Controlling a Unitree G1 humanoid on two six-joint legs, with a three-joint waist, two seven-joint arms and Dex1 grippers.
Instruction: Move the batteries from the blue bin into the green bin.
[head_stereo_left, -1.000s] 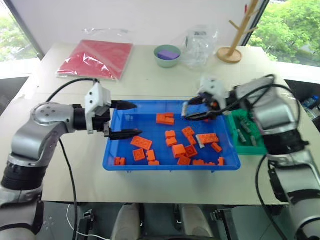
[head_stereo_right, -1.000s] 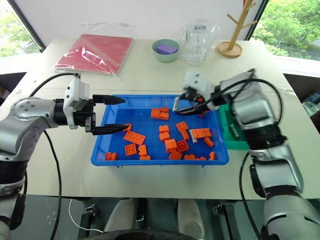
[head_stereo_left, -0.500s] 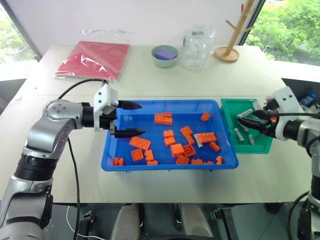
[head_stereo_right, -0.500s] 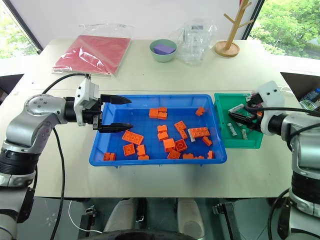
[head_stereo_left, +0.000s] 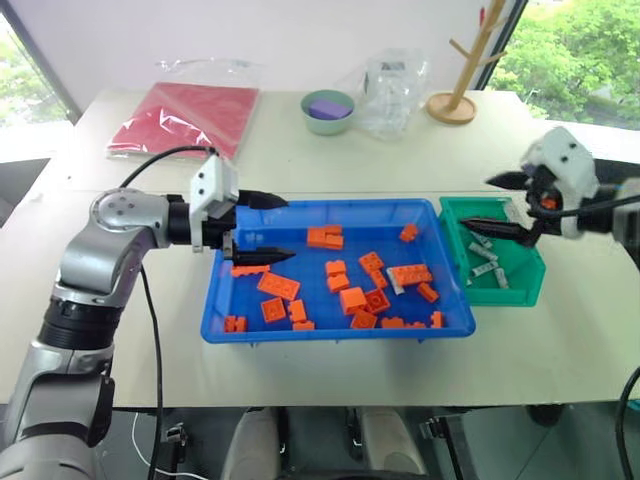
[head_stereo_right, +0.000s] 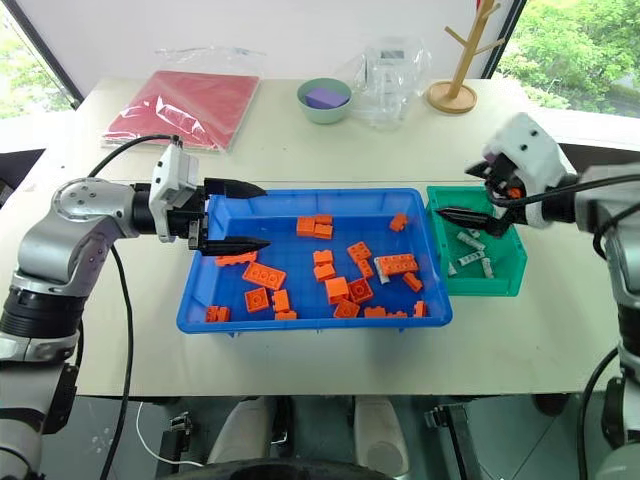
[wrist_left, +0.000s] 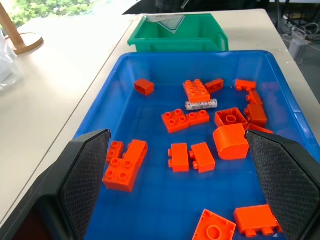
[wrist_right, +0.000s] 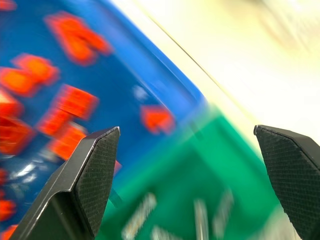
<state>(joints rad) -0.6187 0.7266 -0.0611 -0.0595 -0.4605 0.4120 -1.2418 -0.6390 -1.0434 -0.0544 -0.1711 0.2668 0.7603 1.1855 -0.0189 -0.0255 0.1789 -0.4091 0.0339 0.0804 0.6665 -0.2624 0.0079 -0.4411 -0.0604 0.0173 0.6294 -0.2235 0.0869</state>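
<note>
The blue bin (head_stereo_left: 330, 335) lies mid-table, strewn with orange bricks (head_stereo_left: 350, 298). One silvery battery (wrist_left: 201, 104) rests among the bricks toward the bin's right side. Just right of it stands the green bin (head_stereo_left: 522, 288), with several batteries (head_stereo_left: 482, 268) on its floor. My right gripper (head_stereo_left: 476, 201) hovers open over the green bin's left side, holding nothing. Over the blue bin's left end my left gripper (head_stereo_left: 290, 230) is open and empty, pointing right.
At the back of the table are a red bag (head_stereo_left: 190, 115), a pale green bowl (head_stereo_left: 330, 110), a crumpled clear bag (head_stereo_left: 395, 85) and a wooden peg stand (head_stereo_left: 458, 95). Bare tabletop surrounds both bins.
My right gripper went from over the blue bin's right end down into the green bin, then rose above it with its jaws opened wider. The left arm has barely moved.
</note>
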